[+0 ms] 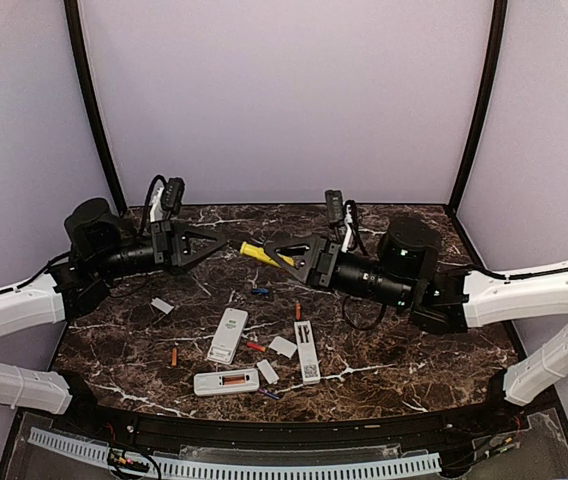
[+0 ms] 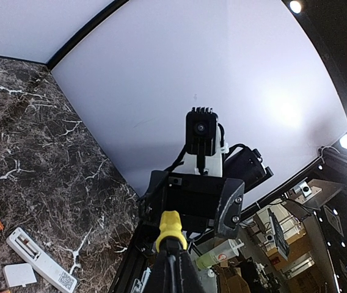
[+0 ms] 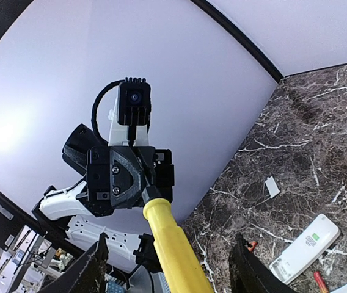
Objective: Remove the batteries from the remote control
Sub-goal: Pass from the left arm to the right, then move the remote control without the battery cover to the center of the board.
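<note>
Both arms are raised above the surface (image 1: pixel 414 370), pincers facing each other, with the yellow-handled tool (image 1: pixel 256 252) bridging them. The left pincer (image 1: pixel 224 243) is closed on the tool's dark end. The right pincer (image 1: pixel 279 252) stands wide open with the yellow handle between its fingers; the right wrist view shows neither finger touching it. This arrangement reads as a transfer of the tool from left to right, presumably so the right arm can pry with it. The batteries are distributed as follows: one seated orange cell (image 1: pixel 234 381) occupies the uncovered compartment of the front remote (image 1: pixel 226 382), nearest the arm bases. Loose on the surface are a blue cell (image 1: pixel 260 292), a red cell (image 1: pixel 255 346), an outer orange cell (image 1: pixel 174 356) toward the left arm's side, and an inner orange cell (image 1: pixel 298 311). The open remote (image 1: pixel 307 351) shows a compartment that appears vacant. The closed remote (image 1: pixel 228 335) shows no open compartment, and whether it holds cells cannot be told. Obstructions: white covers (image 1: pixel 283 347) lie among the remotes, one just beside the end of the front remote, and the red cell lies near it — any approach to the seated cell should clear these. A small dark item near the front remote is too small to identify.
</note>
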`<act>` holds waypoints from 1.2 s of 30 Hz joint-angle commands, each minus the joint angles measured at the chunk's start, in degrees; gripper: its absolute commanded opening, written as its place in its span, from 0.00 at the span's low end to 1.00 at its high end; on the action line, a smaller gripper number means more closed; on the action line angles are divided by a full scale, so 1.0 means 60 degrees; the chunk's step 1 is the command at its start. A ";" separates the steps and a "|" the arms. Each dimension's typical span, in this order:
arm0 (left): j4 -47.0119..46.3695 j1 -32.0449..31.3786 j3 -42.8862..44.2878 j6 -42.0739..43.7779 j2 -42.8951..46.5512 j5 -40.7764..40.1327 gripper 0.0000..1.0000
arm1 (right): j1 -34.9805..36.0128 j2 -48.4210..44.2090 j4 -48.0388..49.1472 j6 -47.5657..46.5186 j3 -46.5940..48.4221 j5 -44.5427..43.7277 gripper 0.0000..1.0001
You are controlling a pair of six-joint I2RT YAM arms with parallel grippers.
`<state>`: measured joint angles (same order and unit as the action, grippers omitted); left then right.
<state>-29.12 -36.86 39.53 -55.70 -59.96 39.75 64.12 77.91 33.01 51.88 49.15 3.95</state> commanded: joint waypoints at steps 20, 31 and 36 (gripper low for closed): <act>-0.0367 0.0033 -0.0370 -0.0270 0.0222 0.0532 0.06 | -0.0037 0.0545 0.0978 -0.0030 0.0212 0.0665 0.00; 0.7867 -0.0110 -0.0510 0.0085 0.1103 -0.1665 0.69 | -0.0841 -0.0960 -0.4263 -0.2663 0.0084 -0.0042 0.00; 0.8724 -0.1474 -0.1478 -0.1575 0.1238 -0.2335 0.69 | -0.1059 -0.0916 -0.5717 -0.3684 0.0209 0.0177 0.00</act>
<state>11.07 -40.21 34.70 -57.82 -53.52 30.15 58.28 72.14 9.23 36.95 49.93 4.62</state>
